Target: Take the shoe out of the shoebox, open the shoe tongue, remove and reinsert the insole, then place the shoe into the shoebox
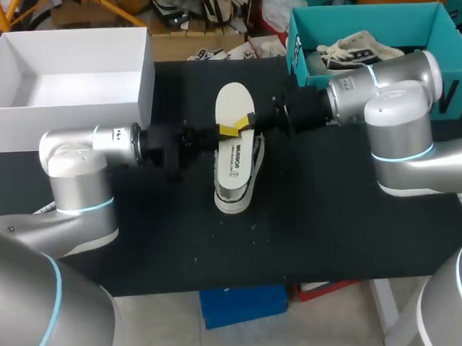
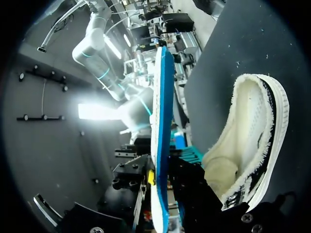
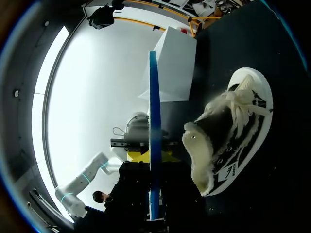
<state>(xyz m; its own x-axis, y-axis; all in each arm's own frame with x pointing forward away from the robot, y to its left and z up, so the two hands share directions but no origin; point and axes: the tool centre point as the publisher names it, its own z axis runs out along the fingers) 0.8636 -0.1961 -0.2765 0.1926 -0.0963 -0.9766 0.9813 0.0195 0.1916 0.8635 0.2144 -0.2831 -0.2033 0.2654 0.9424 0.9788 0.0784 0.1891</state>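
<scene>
A cream insole (image 1: pixel 232 106) with a blue underside hangs over the middle of the black table, just above the shoe. My left gripper (image 1: pixel 226 131) and right gripper (image 1: pixel 249 121) meet at its middle from either side, and each is shut on it. The black and white shoe (image 1: pixel 235 173) lies under it on the table with its opening upward. In the left wrist view the insole (image 2: pixel 161 121) runs edge-on between the fingers of the left gripper (image 2: pixel 160 178), with the shoe (image 2: pixel 250 145) beside it. The right wrist view shows the insole (image 3: pixel 153 121) edge-on in the right gripper (image 3: pixel 154 182), next to the shoe (image 3: pixel 233 131).
The white shoebox (image 1: pixel 69 112) stands open at the table's back left and also shows as the shoebox (image 3: pixel 176 63) in the right wrist view. A teal box (image 1: pixel 304 60) holding another shoe sits at the back right. Bare black table lies in front of the shoe.
</scene>
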